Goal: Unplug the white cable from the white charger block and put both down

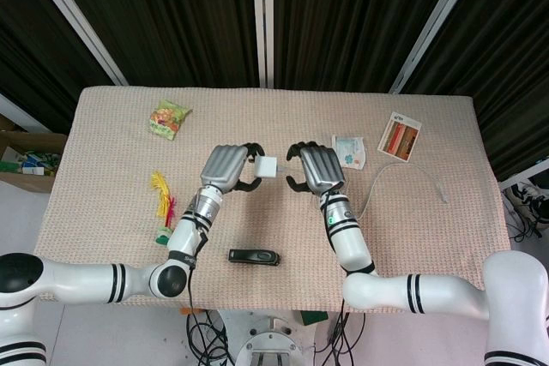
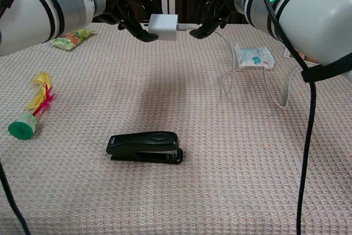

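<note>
My left hand (image 1: 226, 165) (image 2: 131, 10) holds the white charger block (image 1: 267, 166) (image 2: 163, 27) above the table, fingers curled around its left end. The white cable (image 1: 403, 171) (image 2: 231, 61) is still plugged into the block's right side. My right hand (image 1: 316, 167) (image 2: 212, 9) is open around the cable just beside the block. From there the cable hangs down to the mat and loops off to the right, ending near the table's right side.
A black stapler (image 1: 255, 256) (image 2: 146, 147) lies at the front centre of the woven mat (image 1: 111, 186). A yellow-feathered shuttlecock (image 1: 163, 203) (image 2: 30, 114) lies at the left, a green snack bag (image 1: 168, 117) (image 2: 71, 38) behind it. A wipes packet (image 1: 349, 150) (image 2: 254, 56) and a card (image 1: 400, 135) are at the right.
</note>
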{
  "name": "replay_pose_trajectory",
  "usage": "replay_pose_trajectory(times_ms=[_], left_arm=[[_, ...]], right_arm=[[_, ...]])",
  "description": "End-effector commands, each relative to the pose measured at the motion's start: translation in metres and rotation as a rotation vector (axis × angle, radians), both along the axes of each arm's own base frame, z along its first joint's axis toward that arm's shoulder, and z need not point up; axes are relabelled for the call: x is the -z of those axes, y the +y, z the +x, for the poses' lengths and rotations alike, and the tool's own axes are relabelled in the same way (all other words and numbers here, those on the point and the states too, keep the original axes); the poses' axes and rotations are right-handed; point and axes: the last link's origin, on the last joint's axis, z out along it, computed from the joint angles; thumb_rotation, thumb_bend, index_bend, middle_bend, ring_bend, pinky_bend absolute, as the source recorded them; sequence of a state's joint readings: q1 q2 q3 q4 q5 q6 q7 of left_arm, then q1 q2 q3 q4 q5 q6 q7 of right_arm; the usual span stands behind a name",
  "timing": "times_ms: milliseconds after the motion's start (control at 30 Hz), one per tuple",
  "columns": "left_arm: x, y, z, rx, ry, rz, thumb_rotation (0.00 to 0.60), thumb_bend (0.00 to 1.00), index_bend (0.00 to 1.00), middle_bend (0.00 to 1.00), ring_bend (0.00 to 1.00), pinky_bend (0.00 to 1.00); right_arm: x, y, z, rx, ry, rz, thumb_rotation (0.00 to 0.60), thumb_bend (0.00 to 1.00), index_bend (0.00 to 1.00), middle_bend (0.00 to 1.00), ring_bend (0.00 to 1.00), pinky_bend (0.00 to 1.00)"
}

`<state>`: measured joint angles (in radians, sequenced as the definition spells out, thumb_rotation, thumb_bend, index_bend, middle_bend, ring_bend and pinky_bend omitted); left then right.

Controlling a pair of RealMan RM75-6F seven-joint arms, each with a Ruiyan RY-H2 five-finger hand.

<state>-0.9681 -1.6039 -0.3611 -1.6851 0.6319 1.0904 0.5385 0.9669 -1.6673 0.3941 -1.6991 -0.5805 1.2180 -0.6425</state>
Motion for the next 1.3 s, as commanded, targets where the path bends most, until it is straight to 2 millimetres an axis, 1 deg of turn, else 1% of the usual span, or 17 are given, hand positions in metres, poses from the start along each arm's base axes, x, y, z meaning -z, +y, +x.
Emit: replay_pose_trajectory(times_ms=[33,300,700,933,1300], left_arm=[[0.001,0.0,0.001,0.001,0.0,-0.002,0.57,0.49,0.55,0.51,0.79,1.0],[0.003,-0.004,0.005,0.01,0.002,-0.003,0.574,0.49,0.55,0.51,0.79,1.0],[0.005,-0.006,0.015,0.034,0.009,0.0,0.574,0.49,0.55,0.51,0.79,1.0],[0.005,-0.007,0.014,0.032,0.013,0.0,0.575,0.49,0.55,0.51,0.79,1.0],[0.006,-0.006,0.008,0.032,0.041,-0.001,0.574,0.49,0.55,0.51,0.79,1.0]], right_arm=[[0.001,0.0,0.0,-0.001,0.003,0.002,0.6,0.32,0.48,0.39,0.27,0.43],[0.004,0.001,0.0,0.007,-0.009,0.015,0.6,0.33,0.51,0.39,0.27,0.43],[0.004,0.001,0.002,0.006,-0.019,0.017,0.6,0.34,0.56,0.4,0.28,0.43],[0.005,0.0,0.003,0.009,-0.023,0.017,0.6,0.37,0.6,0.41,0.28,0.43],[0.008,-0.001,0.004,0.005,-0.002,-0.01,0.6,0.44,0.72,0.43,0.31,0.44]])
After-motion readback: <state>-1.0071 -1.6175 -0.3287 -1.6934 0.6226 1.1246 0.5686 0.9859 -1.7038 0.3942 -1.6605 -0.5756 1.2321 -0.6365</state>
